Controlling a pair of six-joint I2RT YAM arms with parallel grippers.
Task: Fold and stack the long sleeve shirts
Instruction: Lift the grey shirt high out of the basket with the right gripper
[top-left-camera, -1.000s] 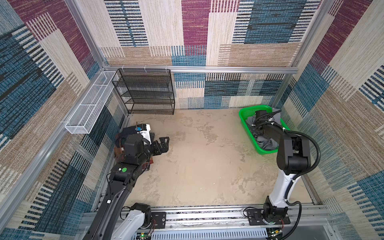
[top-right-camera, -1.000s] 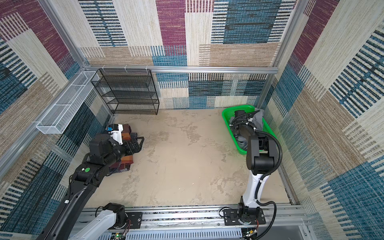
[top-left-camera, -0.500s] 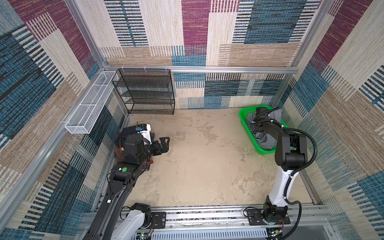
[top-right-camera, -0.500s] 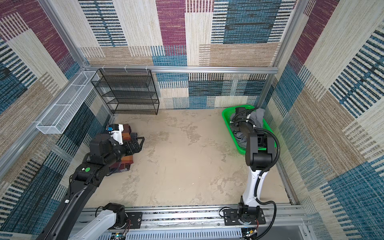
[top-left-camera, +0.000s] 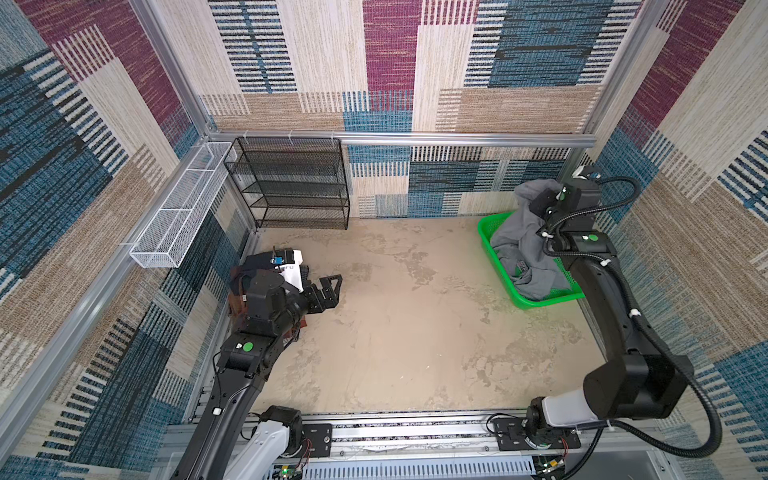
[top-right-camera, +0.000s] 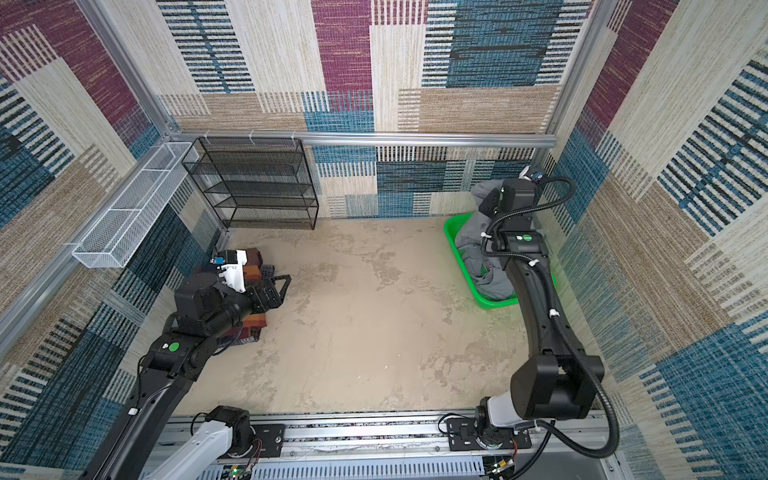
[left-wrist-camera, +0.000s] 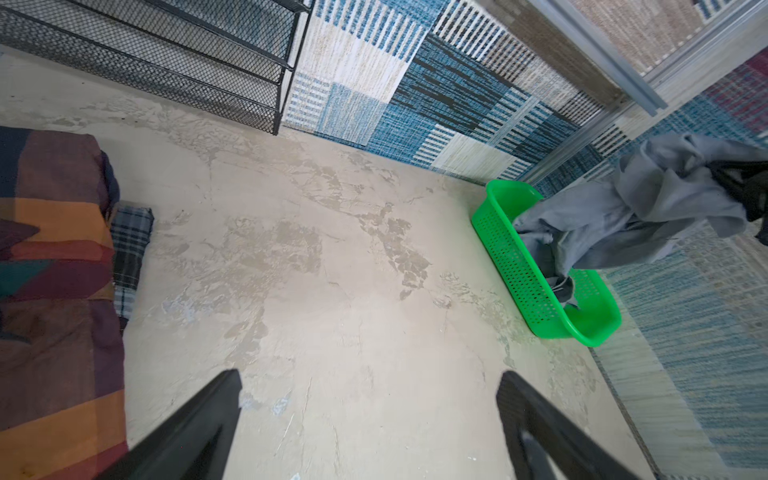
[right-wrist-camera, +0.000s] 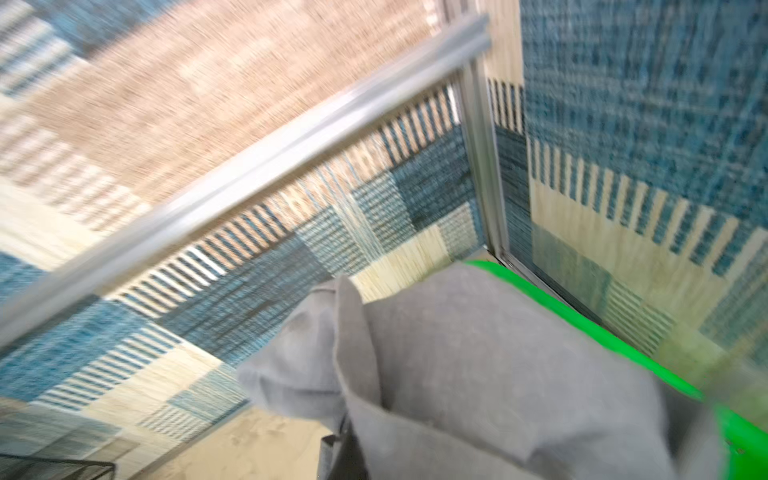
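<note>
Lab cell: carpet-tiled walls (top-left-camera: 390, 62), aluminium frame (top-left-camera: 457, 139)

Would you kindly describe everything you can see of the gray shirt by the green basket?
The gray shirt is plain, soft cloth, crumpled and unfolded. Its upper part is bunched in the right gripper, which holds it above the green basket near the back right corner. From there it hangs in loose folds, and its lower part lies heaped inside the basket, where a small label shows.
</note>
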